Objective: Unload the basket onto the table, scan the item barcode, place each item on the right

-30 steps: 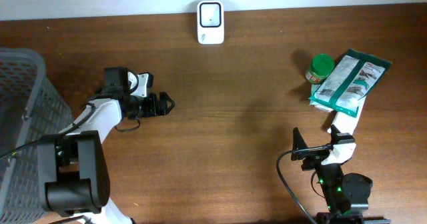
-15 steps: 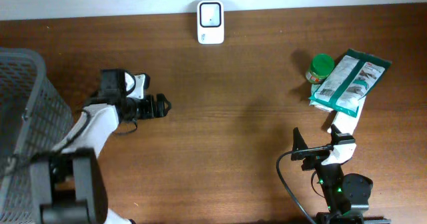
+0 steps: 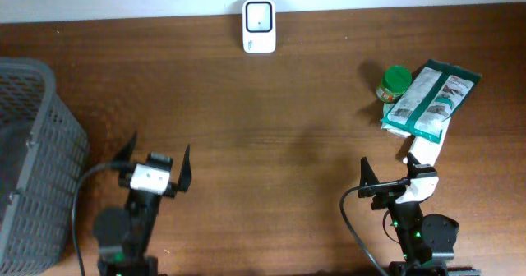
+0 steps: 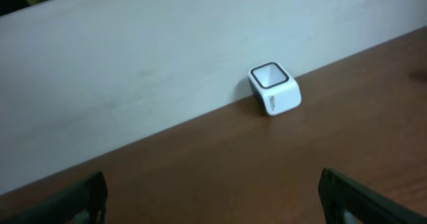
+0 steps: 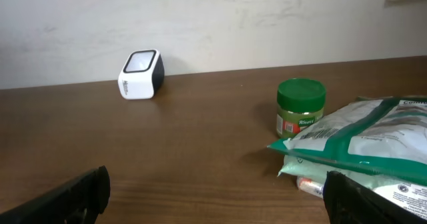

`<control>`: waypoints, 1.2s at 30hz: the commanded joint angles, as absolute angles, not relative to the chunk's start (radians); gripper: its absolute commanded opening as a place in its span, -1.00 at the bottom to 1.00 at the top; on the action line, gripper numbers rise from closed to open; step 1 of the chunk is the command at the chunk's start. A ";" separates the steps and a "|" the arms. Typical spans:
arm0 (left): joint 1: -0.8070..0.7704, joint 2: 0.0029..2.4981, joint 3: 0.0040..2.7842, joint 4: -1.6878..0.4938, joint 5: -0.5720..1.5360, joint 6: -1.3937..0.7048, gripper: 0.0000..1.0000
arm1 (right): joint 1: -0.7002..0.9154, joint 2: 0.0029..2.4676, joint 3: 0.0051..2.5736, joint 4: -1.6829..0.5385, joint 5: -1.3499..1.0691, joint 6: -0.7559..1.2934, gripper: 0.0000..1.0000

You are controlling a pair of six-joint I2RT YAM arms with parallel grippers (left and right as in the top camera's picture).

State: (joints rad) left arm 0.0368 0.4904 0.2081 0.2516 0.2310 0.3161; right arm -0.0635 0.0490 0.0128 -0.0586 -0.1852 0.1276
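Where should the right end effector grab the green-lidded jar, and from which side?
Probably around the round body of the jar, just below its green lid, coming in from the side facing the scanner: it stands upright, and the green-and-white pouch crowds its other side.

A dark brown wooden surface (image 3: 279, 153) meets a plain off-white wall (image 4: 133, 57) under soft, even light. A grey mesh basket (image 3: 37, 136) stands at the surface's left edge; faint scuffs mark the wall.

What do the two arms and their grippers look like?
Both arms are black. The left gripper and right gripper each have a white block and two black, pointed fingers. A black cable loops beside each arm; a green light glows on each.
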 commanded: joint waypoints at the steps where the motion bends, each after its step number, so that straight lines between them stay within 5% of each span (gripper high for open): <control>1: 0.040 0.261 0.036 0.253 0.124 0.339 0.98 | -0.058 0.041 0.006 -0.061 -0.199 0.128 0.97; 7: 0.040 0.004 0.009 -0.067 0.100 0.342 0.98 | -0.058 0.041 0.006 -0.061 -0.199 0.128 0.97; 36: 0.040 0.005 0.009 -0.073 0.100 0.342 0.98 | -0.058 0.041 0.006 -0.061 -0.199 0.128 0.97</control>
